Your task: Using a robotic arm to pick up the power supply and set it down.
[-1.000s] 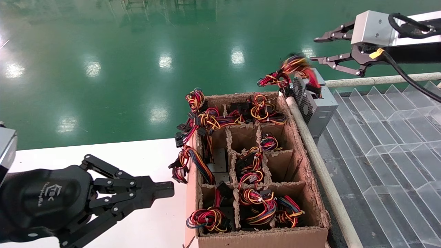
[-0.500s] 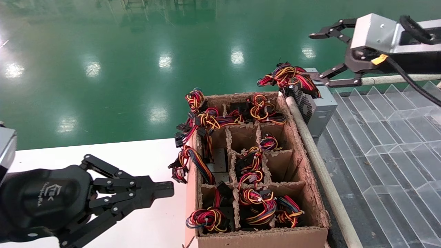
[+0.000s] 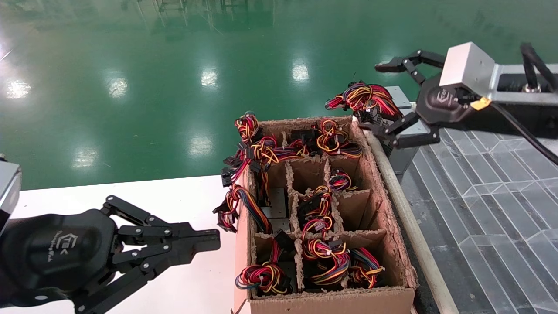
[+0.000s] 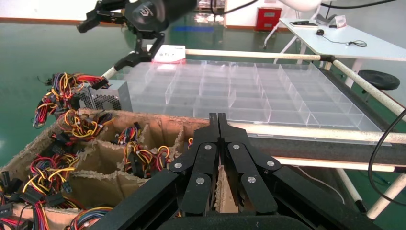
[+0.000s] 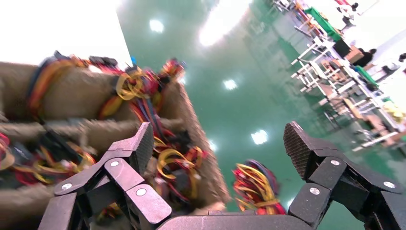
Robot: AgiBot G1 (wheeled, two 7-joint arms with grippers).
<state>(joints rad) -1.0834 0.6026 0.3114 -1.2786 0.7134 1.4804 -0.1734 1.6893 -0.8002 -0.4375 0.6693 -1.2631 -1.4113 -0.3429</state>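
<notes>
The power supply [image 3: 399, 93], a small grey metal box, stands at the far left corner of the clear tray, just beyond the cardboard box. Its red, yellow and orange wire bundle [image 3: 364, 97] lies on top, toward the floor side. My right gripper [image 3: 372, 97] is open wide, its fingers spread above and below the bundle and holding nothing. In the right wrist view the bundle [image 5: 256, 187] shows between the open pads [image 5: 297, 143]. The left wrist view shows the supply [image 4: 107, 96] below the right gripper [image 4: 100, 45]. My left gripper [image 3: 209, 240] is shut and empty over the white table.
A divided cardboard box [image 3: 331, 303] holds several more supplies with coloured wires. A white rail [image 3: 405, 209] separates it from the clear compartment tray [image 3: 479, 174] on the right. The white table [image 3: 174, 192] lies to the left, green floor beyond.
My right gripper has swung left, in front of the power supply, staying open. The wire bundle has stopped swinging and settled. The left arm has not moved.
</notes>
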